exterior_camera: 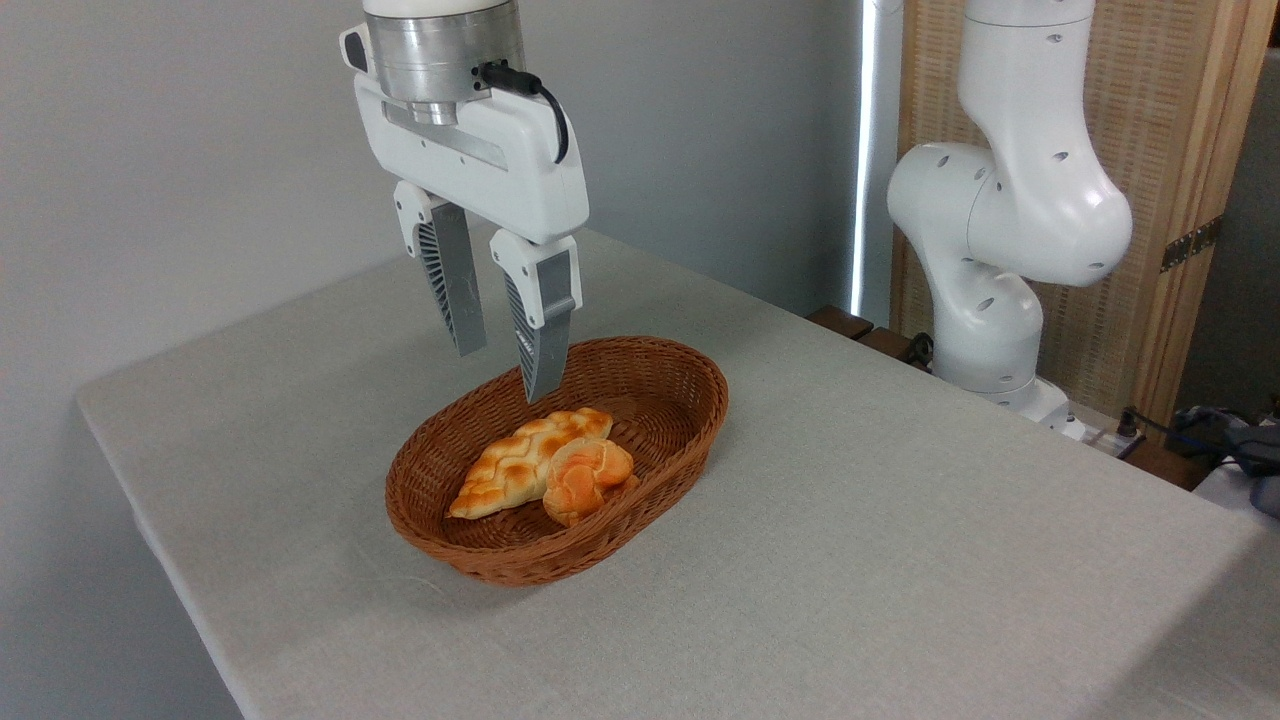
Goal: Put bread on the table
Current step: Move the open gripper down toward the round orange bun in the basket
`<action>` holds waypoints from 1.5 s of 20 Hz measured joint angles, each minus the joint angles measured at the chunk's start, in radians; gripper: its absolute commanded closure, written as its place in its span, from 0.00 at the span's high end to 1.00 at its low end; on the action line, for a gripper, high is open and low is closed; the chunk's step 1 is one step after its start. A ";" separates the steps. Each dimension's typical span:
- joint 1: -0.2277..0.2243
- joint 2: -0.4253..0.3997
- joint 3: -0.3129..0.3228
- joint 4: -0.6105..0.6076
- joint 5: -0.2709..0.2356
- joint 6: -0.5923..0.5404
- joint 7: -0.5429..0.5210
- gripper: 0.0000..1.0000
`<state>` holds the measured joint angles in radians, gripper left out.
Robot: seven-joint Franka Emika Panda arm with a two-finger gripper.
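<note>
The bread [585,480], a small round orange-golden bun with a knotted top, lies inside the brown wicker basket [690,420] near its front wall. It leans against a longer pale braided loaf [520,462]. My gripper [503,372] hangs open above the basket's back left rim, fingers pointing down, well clear of the bun and holding nothing. The table [900,560] under the basket is covered in light grey-beige cloth.
The arm's white base and lower links [1000,250] stand at the table's far right edge. A wooden screen [1170,180] stands behind them. Some cables and dark objects [1230,440] lie past the right edge. A grey wall [180,150] backs the table.
</note>
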<state>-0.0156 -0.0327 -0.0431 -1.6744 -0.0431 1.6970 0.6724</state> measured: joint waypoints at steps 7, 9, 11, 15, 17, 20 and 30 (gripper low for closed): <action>-0.008 0.000 0.000 0.000 -0.005 0.000 -0.008 1.00; -0.009 0.001 0.000 0.000 -0.005 0.000 -0.009 1.00; -0.009 0.001 0.000 0.000 -0.005 0.000 -0.009 1.00; -0.009 0.001 0.000 -0.001 -0.005 0.000 -0.009 1.00; -0.011 0.001 0.000 -0.007 -0.005 0.000 -0.009 1.00; -0.012 -0.003 0.000 -0.025 -0.005 0.006 -0.009 1.00; -0.053 -0.104 -0.001 -0.209 -0.005 0.148 -0.009 1.00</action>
<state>-0.0689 -0.1367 -0.0445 -1.8839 -0.0481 1.8454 0.6638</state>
